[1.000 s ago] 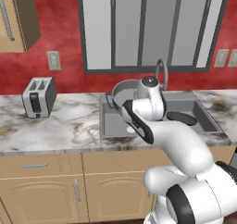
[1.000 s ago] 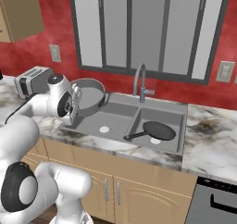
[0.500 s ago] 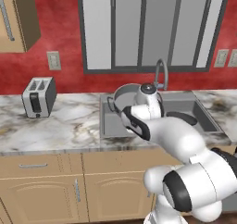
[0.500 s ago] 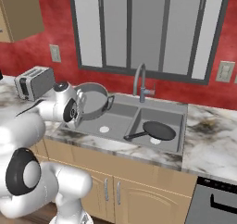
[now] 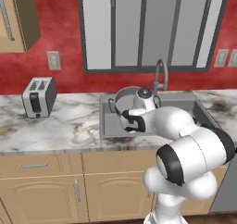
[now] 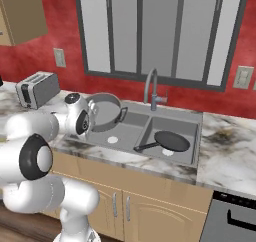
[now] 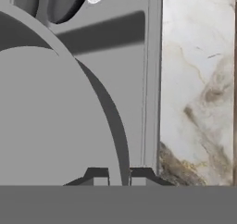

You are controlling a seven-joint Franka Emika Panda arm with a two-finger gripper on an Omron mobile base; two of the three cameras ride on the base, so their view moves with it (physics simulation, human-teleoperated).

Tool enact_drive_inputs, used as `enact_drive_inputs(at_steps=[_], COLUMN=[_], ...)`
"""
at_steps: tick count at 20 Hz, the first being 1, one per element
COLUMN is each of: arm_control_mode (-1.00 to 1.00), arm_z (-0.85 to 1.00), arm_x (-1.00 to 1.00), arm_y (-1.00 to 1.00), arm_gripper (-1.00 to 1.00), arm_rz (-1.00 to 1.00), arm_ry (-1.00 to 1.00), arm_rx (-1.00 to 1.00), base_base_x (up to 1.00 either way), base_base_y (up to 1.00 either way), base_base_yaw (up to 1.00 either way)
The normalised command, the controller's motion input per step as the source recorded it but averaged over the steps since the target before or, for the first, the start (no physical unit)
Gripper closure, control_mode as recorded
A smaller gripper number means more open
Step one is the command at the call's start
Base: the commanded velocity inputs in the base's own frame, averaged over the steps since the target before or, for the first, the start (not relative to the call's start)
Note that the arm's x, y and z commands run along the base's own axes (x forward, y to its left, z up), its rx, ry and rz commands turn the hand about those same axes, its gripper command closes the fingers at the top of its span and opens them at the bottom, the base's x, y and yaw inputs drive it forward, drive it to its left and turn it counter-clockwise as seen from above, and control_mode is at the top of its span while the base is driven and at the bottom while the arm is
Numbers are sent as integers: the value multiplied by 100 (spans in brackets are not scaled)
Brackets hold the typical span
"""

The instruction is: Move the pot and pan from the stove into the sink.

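The grey pot (image 6: pixel 105 111) hangs nearly upright over the left basin of the sink (image 6: pixel 196 117), its opening facing up. My gripper (image 6: pixel 93 121) is shut on the pot's rim. In the hand view that rim (image 7: pixel 116 126) runs up between my gripper's (image 7: pixel 119 176) two fingertips. From the left base view the pot (image 5: pixel 126 98) hangs nearly upright behind my hand, just left of the faucet (image 5: pixel 159 75). The dark pan (image 6: pixel 172 141) lies flat in the right basin, its long handle pointing toward the divider. A corner of a dishwasher (image 6: pixel 233 219) shows at the lower right.
A silver toaster (image 5: pixel 39 96) stands on the marbled counter (image 5: pixel 69 121) left of the sink. The tall curved faucet (image 6: pixel 152 88) rises behind the basins' divider, close to the pot. A window and red wall back the counter; cabinets run below it.
The pot, still in my gripper, has shifted a little right and lower over the left basin, as my arm has folded in toward the sink. The pan has not moved.
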Motion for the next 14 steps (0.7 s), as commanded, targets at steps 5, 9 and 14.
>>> enact_drive_inputs(at_steps=[5, 9, 14], arm_control_mode=[-100, -100, -100], arm_z=[-25, -18, -8], arm_x=[34, 31, 20], arm_y=[-7, -5, 0], arm_gripper=[100, 100, 100], arm_rz=[-5, -6, -4], arm_ry=[1, 0, 0], arm_rx=[0, 0, 0], base_base_x=[0, 0, 0], base_base_y=[0, 0, 0], base_base_yaw=[0, 0, 0])
